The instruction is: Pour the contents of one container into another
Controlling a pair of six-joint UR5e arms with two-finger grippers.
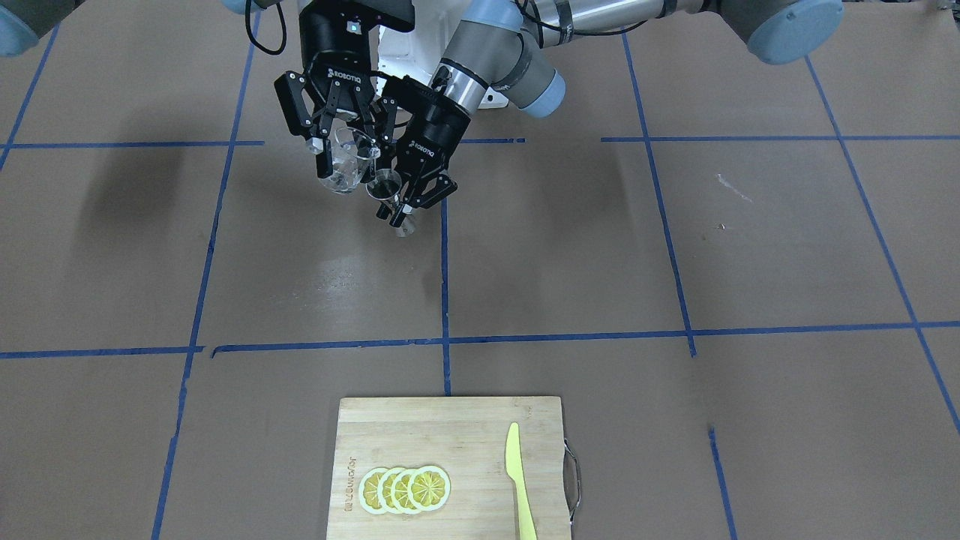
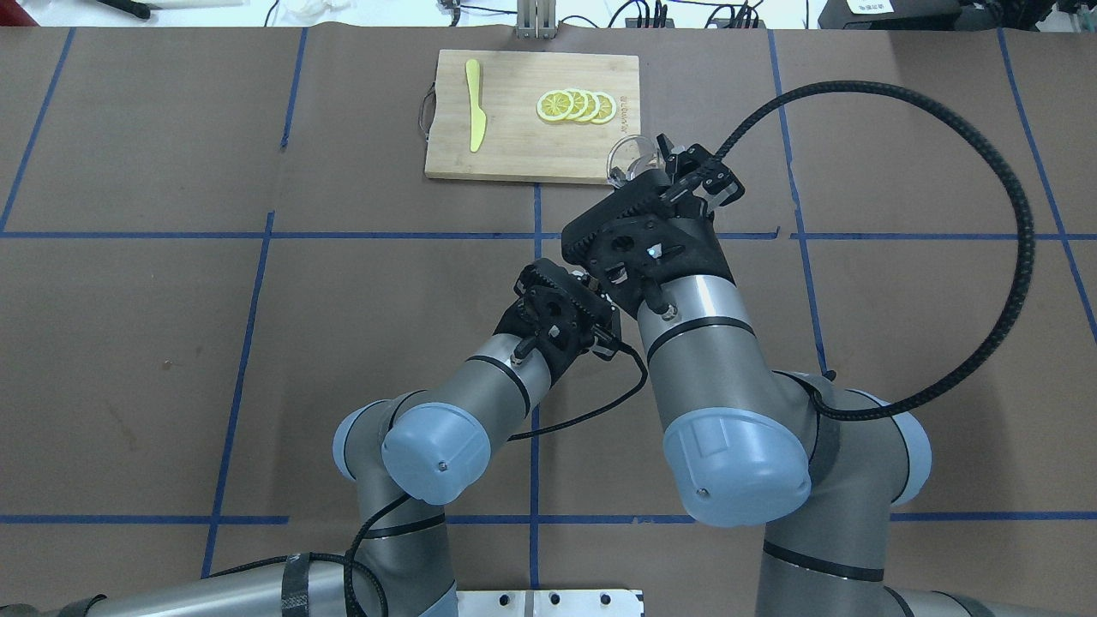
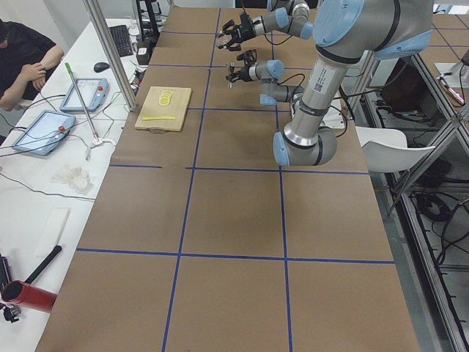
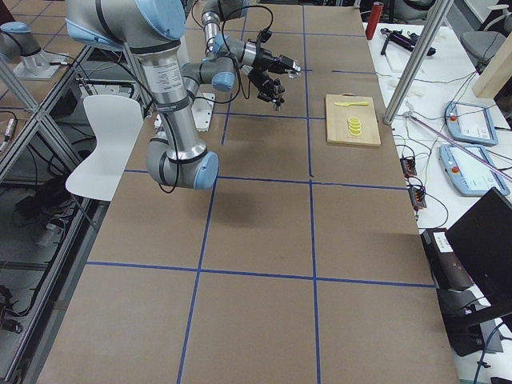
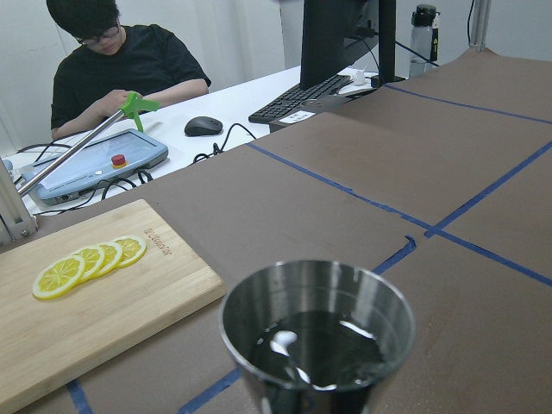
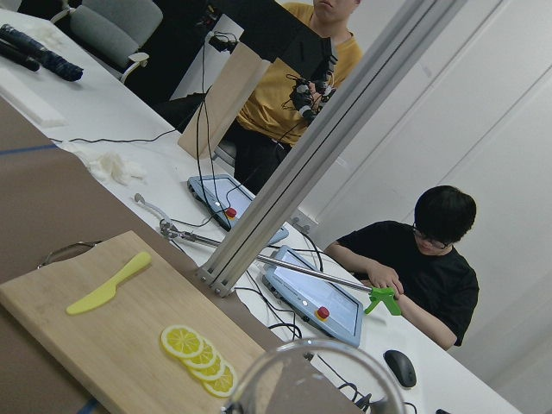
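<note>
Small clear glass cup (image 1: 343,163) hangs tilted above the brown tabletop (image 1: 600,262), gripped on both sides by the fingers of the right gripper (image 1: 346,154). I can't make out what is in it, and from overhead only its rim peeps past the wrist. Just to its right and a little lower, the small silver-grey hourglass metal jigger (image 1: 388,187) is clamped by the fingers of the left gripper (image 1: 397,206). Liquid glints inside its upper cone. The overhead view hides the jigger entirely.

Front and overhead cameras are looking steeply down on the table (image 1: 675,247) from opposite sides, both taking in the cutting board (image 1: 450,435).
</note>
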